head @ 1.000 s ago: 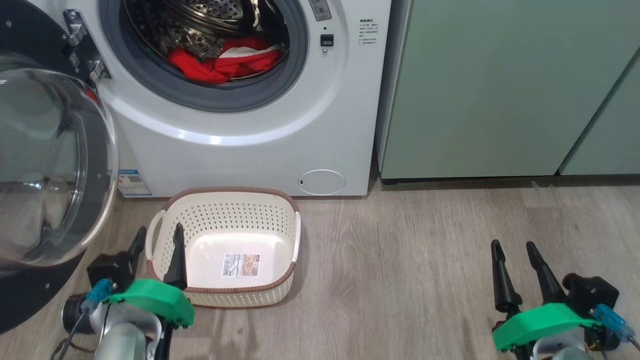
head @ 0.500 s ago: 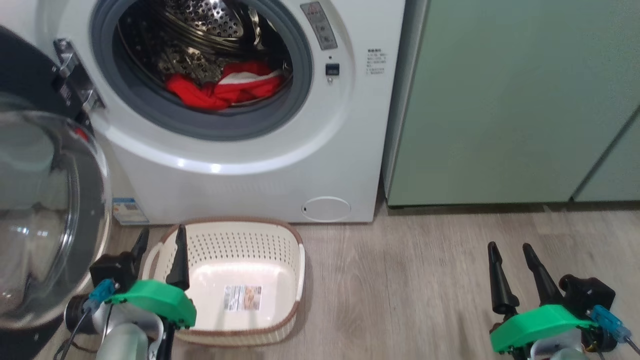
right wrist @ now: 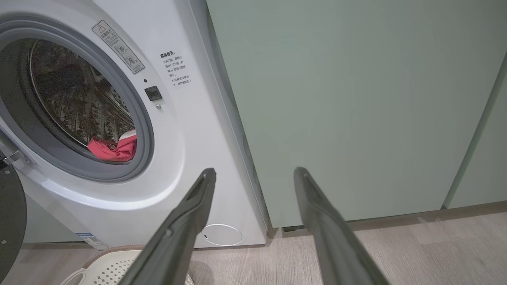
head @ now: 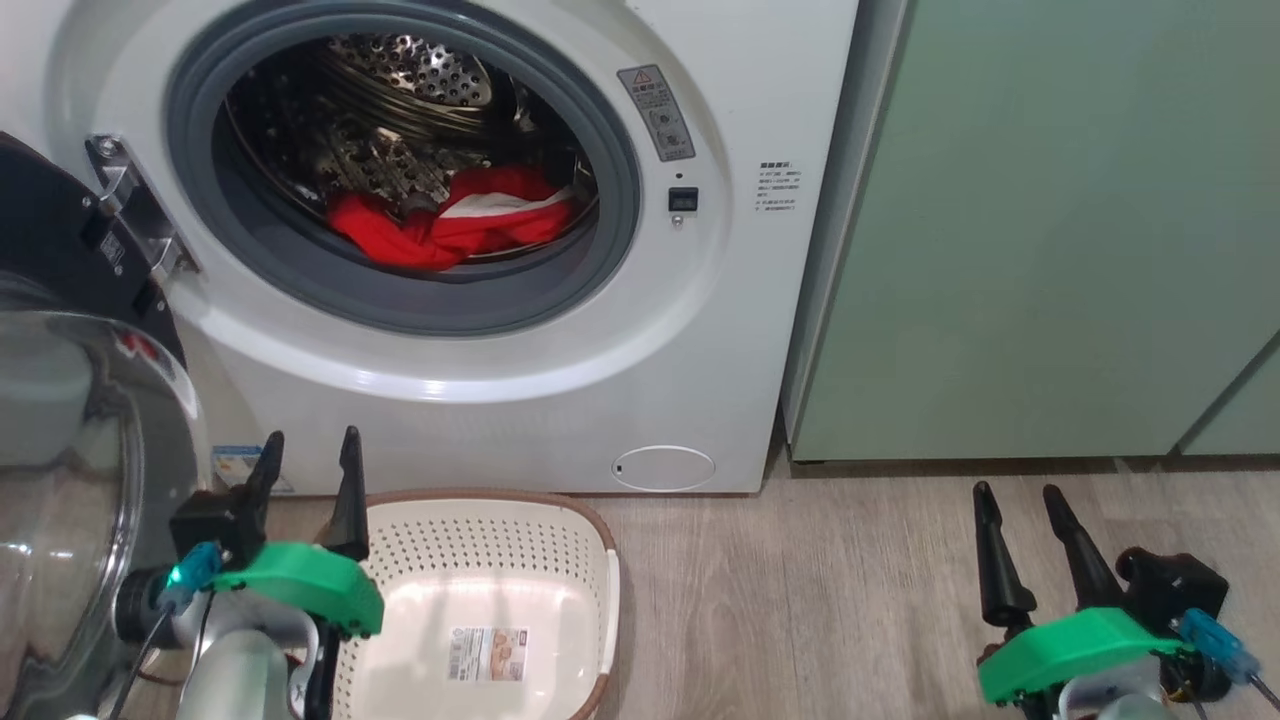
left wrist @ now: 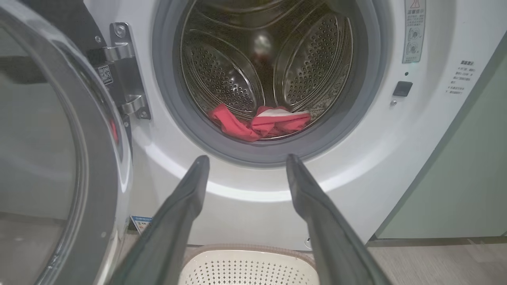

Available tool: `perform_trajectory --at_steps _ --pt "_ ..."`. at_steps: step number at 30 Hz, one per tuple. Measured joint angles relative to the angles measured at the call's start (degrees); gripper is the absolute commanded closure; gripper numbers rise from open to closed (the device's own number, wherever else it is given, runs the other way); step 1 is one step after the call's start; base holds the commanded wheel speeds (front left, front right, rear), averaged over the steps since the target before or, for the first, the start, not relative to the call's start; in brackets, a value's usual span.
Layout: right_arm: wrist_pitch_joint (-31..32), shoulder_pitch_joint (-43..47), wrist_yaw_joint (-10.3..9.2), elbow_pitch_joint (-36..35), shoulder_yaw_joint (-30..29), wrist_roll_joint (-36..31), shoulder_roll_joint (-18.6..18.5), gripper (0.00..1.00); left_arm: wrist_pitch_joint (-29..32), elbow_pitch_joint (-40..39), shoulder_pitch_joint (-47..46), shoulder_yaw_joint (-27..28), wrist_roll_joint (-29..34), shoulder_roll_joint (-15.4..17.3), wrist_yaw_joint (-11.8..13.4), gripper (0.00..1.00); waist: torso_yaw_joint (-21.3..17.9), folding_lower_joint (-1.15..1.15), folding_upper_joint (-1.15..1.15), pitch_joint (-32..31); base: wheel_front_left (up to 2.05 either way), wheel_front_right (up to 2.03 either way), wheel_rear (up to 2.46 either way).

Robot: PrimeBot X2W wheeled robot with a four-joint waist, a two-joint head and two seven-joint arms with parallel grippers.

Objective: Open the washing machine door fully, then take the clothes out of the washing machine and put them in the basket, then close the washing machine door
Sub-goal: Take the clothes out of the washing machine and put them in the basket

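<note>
1. The washing machine door (head: 60, 480) stands swung open at the left of the washing machine (head: 560, 400). It hangs on a metal hinge (head: 130, 210) beside the drum opening.
2. The clothes (head: 450, 225) lie inside the drum (head: 400, 120), low at the front of the opening. They sit just behind the grey rim (head: 420, 310): a red heap with a white panel on top.
3. The basket (head: 480, 495) stands on the floor (head: 800, 600), directly in front of the machine and below the drum opening. The label sticker (head: 490, 640) on its bottom is in plain view.
4. Left gripper (head: 311, 436): the fingers are spread well apart and hold nothing.
   - In the head view it covers the basket's left edge, just beside the door glass.
   - In the left wrist view the fingers point at the lower edge of the grey rim.
   - In that view the clothes sit above and between the two fingertips, clear of both.
5. Right gripper (head: 1016, 489): the fingers are parted and hold nothing.
   - It sits low over the floor in front of the pale green cabinets (head: 1050, 250), well apart from the basket.
   - The clothes are up and to its left, well apart from it.
   - In the right wrist view they show inside the drum, left of the left finger.
</note>
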Motion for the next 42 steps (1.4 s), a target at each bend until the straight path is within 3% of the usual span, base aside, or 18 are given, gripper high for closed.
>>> perform_trajectory --at_steps 13,20,27,42 --pt "0.0 0.0 0.00 0.0 0.0 0.1 0.0 0.00 0.0 -0.7 0.2 -0.3 1.7 -0.1 0.9 0.00 -0.1 0.00 0.00 0.5 0.00 0.00 0.00" --pt "0.0 -0.8 0.00 0.6 0.4 0.0 0.0 0.00 0.0 6.4 -2.9 -2.6 2.9 -0.1 0.8 0.00 -0.6 0.00 0.00 3.2 0.00 0.00 0.00" --pt "0.0 -4.4 0.00 0.2 0.6 0.0 0.0 0.00 2.7 16.4 -17.4 -4.7 2.7 0.9 0.5 0.00 -1.2 0.00 0.00 9.1 0.00 0.00 0.00" --pt "0.0 -13.3 0.00 -1.3 2.0 -0.1 0.0 0.00 21.0 29.0 -46.5 -7.3 1.8 4.0 0.2 0.00 -4.5 0.00 0.00 23.5 0.00 0.00 0.00"
